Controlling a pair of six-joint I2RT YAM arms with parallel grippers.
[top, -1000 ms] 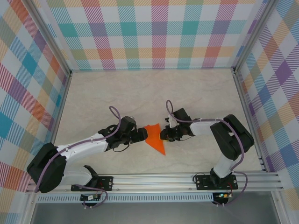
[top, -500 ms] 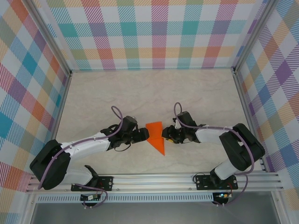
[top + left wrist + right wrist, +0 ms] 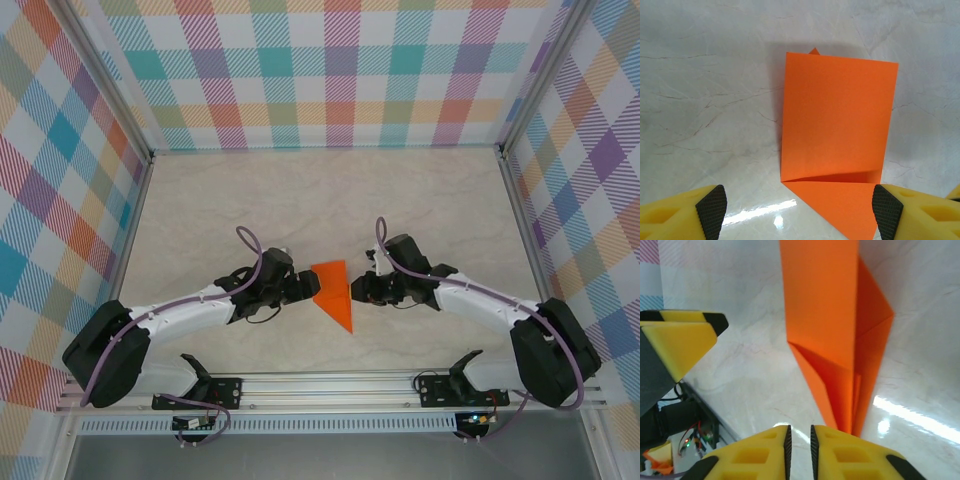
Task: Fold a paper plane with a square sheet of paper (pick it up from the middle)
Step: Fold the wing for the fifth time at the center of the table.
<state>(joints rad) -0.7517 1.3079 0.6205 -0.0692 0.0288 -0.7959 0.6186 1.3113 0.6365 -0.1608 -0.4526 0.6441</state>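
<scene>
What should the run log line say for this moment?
orange paper: partly folded, lying on table | left gripper: jaws open, nothing held | right gripper: jaws nearly shut, at paper's edge

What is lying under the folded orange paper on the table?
The folded orange paper lies on the marble table. A small orange tip of a lower layer peeks past one edge; the rest beneath is covered.

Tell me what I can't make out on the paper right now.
- Left wrist: the tip of the orange paper is cut off by the bottom edge.
- Right wrist: its wide end runs past the top edge; the right pincer covers the very tip.
- Top external: fold layers too small to tell.
</scene>
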